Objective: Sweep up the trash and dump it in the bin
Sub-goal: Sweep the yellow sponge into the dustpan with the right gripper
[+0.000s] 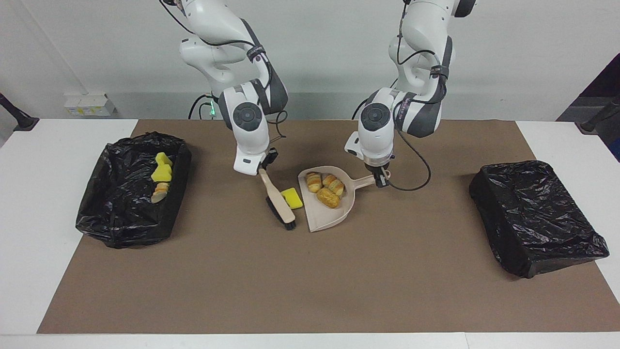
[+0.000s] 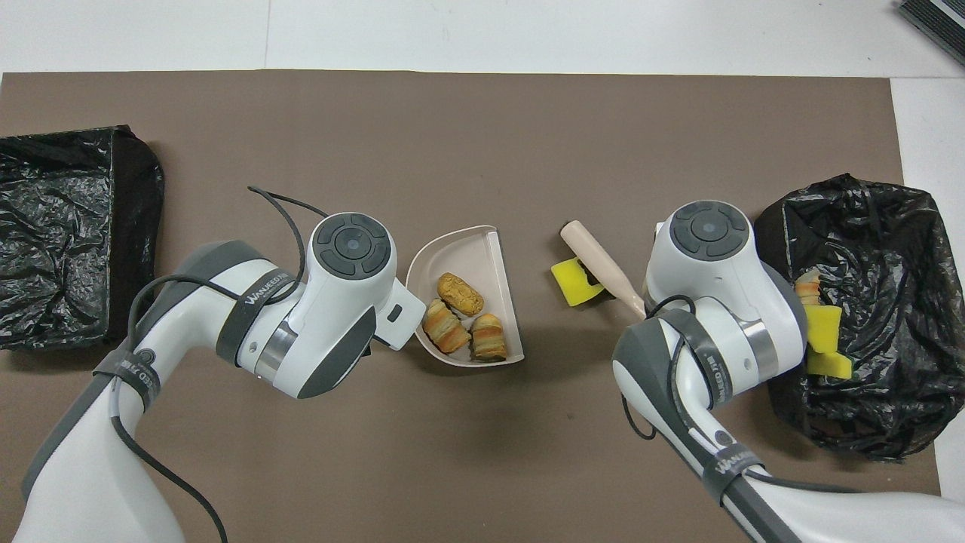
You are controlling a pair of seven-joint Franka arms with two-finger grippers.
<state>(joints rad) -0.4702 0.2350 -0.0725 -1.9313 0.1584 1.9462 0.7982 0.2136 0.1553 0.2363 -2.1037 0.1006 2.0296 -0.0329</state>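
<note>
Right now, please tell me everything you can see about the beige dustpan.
The dustpan looks like smooth beige plastic: a shallow scoop with a raised rounded rim and a short handle. It rests on the brown mat, its open edge facing the yellow sponge piece. Three bread pieces lie inside. The left gripper is shut on its handle.

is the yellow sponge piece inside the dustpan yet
No, the yellow sponge piece lies on the mat between the brush and the dustpan.

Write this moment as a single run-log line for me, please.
right end effector: holds brush against yellow sponge | left end effector: holds dustpan handle | dustpan: three bread pieces | sponge: beside pan mouth
</note>
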